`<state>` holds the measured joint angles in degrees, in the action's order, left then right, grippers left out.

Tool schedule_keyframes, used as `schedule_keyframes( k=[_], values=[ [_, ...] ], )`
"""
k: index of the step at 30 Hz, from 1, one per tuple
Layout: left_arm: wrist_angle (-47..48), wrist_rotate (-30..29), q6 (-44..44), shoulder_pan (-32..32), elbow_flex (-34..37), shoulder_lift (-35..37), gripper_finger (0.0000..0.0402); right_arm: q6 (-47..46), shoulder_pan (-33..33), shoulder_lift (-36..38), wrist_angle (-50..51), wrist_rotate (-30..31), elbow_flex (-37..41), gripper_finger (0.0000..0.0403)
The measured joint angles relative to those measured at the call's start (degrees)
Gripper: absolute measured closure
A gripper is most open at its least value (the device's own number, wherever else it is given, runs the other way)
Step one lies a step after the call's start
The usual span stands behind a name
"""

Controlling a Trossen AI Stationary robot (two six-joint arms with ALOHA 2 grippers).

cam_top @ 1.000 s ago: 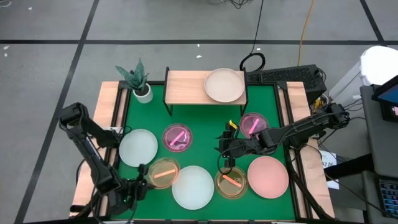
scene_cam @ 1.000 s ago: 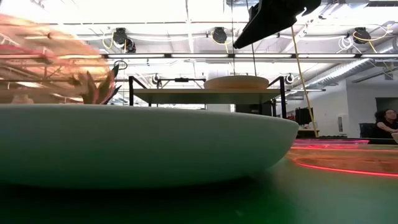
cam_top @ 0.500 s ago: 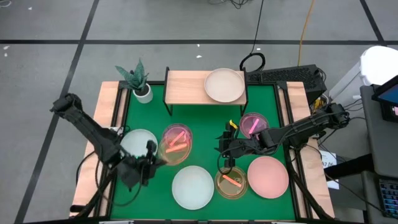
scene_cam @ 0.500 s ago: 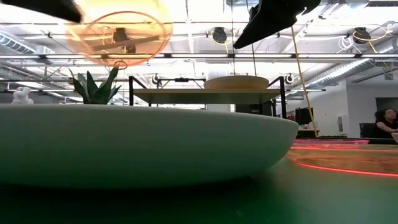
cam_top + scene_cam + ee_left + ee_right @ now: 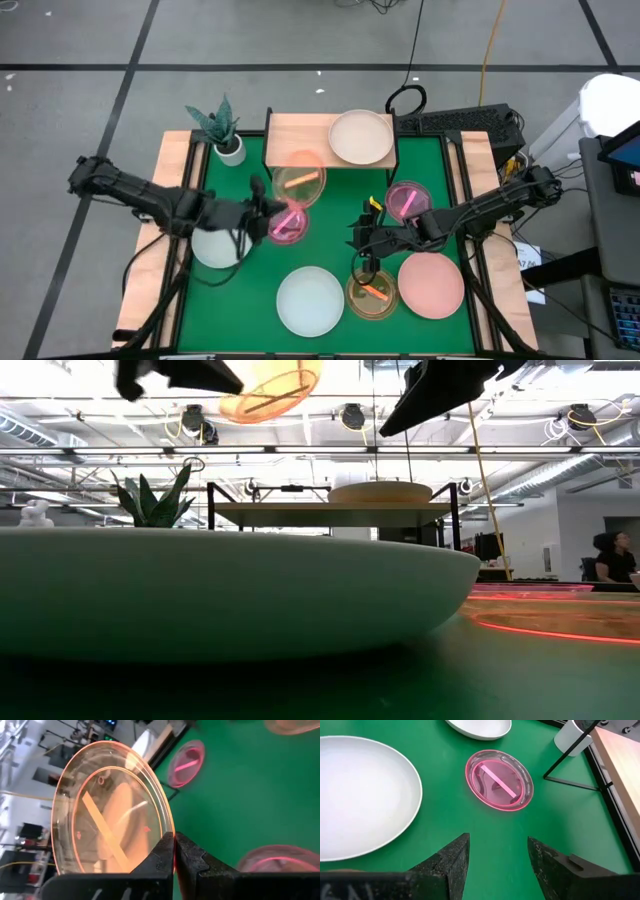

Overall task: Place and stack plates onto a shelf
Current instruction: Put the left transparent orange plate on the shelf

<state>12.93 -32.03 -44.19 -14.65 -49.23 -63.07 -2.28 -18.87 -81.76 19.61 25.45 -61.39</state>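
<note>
Grey floor with dark seams surrounds a green mat [image 5: 330, 250] edged by wooden strips, seen from above. On it stands the shelf [image 5: 300, 140] at the far side, a cream plate [image 5: 361, 137] already lying on its right half beside a potted plant [image 5: 222, 128]. The left gripper [image 5: 262, 205] reaches in from the left, its arm stretched high and nearly level across the mat, clenched on the rim of an amber plate [image 5: 298, 180] held in the air over the shelf's near edge; the shelf's bare left half lies just beyond it, so the coming set-down looks to be a short push away from the robot. A pink striped plate [image 5: 287, 224] sits below the gripper, a pale blue plate [image 5: 218, 245] under the arm, a white plate [image 5: 311, 301] nearer. The right gripper [image 5: 362, 243] waits over the mat's right side, beside a salmon plate [image 5: 431, 284]. From table height, the white plate [image 5: 230, 590] fills the foreground; the amber plate [image 5: 272, 378] hangs tilted high above the shelf [image 5: 330, 510]. Past the left wrist, two dark fingers [image 5: 192, 862] pinch the amber plate [image 5: 107, 817] by its rim, so it stands nearly on edge. Past the right wrist, that gripper [image 5: 497, 857] is part open and holds nothing, above the mat facing the pink striped plate [image 5: 499, 779].
</note>
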Motion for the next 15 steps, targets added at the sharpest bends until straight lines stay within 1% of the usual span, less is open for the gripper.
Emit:
schedule_keyframes(
  k=[6,11,15],
  values=[
    [-1.77,4.02,-4.06,9.9,0.0,-0.02,0.0396,1.32,0.0,0.0,0.56,0.02,0.0,0.0222],
    [-3.56,10.23,-3.9,16.68,0.0,-0.74,0.0396,1.43,0.02,0.0,0.48,0.13,0.0,0.0222],
    [-5.07,11.84,-4.29,20.97,-0.06,-1.45,0.0396,1.08,0.02,0.0,-0.19,0.24,0.0,0.0222]
  ],
)
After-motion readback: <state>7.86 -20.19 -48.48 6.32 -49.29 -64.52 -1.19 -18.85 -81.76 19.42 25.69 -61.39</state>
